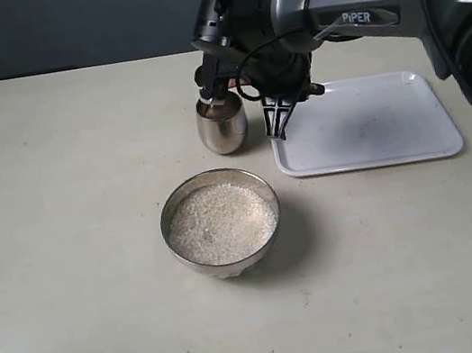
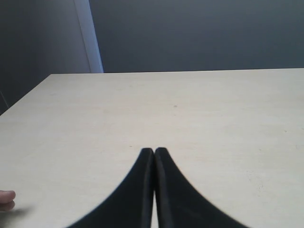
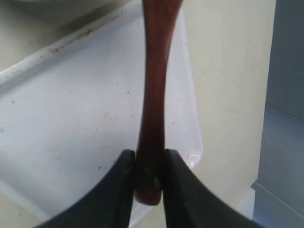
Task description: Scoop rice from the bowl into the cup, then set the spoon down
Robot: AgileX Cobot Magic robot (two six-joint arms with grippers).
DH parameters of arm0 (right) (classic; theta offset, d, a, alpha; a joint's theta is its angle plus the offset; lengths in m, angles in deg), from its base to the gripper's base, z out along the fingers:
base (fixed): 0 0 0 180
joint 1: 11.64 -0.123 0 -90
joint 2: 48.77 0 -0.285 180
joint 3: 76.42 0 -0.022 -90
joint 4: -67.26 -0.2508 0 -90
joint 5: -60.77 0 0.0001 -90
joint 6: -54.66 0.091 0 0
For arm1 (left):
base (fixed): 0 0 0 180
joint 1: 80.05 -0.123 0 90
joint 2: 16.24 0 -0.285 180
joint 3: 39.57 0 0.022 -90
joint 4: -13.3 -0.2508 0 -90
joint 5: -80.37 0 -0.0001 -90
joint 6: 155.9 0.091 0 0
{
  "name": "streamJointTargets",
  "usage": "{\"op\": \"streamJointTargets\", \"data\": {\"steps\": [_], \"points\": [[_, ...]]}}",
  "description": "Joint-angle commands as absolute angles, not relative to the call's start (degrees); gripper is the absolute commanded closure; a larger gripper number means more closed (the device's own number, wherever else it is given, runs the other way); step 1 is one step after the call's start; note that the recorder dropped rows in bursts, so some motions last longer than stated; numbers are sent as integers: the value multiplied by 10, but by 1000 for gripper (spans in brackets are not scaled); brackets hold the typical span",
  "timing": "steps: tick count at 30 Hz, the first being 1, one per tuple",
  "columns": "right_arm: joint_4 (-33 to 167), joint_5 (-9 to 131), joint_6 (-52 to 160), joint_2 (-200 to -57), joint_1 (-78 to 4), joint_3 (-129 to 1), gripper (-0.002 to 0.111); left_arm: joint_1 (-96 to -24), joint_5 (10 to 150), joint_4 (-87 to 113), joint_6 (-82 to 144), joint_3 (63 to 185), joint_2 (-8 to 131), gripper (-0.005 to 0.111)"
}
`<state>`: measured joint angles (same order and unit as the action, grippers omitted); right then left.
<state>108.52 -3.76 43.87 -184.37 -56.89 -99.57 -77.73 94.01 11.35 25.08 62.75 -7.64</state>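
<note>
The wide steel bowl (image 1: 173, 233) stands mid-table, filled with white rice (image 1: 221, 223). Behind it is the small steel cup (image 1: 223, 126). My right gripper (image 1: 278, 121) hangs just right of the cup, over the tray's left edge, shut on the end of the reddish-brown wooden spoon (image 3: 155, 95). In the right wrist view the jaws of the right gripper (image 3: 150, 156) pinch the handle, which runs away from them. The scoop end reaches to the cup's rim (image 1: 207, 103), mostly hidden by the arm. My left gripper (image 2: 154, 151) is shut and empty over bare table, out of the exterior view.
A white tray (image 1: 372, 120) lies to the right of the cup, under and behind my right gripper; it also appears as the tray (image 3: 71, 118) beneath the spoon handle. A pink fingertip-like shape (image 2: 5, 199) shows at the lower left edge of the left wrist view.
</note>
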Motion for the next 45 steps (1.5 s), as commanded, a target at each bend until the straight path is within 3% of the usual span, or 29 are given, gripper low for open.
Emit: {"op": "streamJointTargets", "data": {"steps": [1, 45], "points": [[1105, -47, 457, -1837, -573, -993, 109, -776, 936, 117, 247, 632, -77, 106], [1272, -33, 564, -1837, -616, -929, 109, -776, 936, 117, 247, 632, -77, 106]]}}
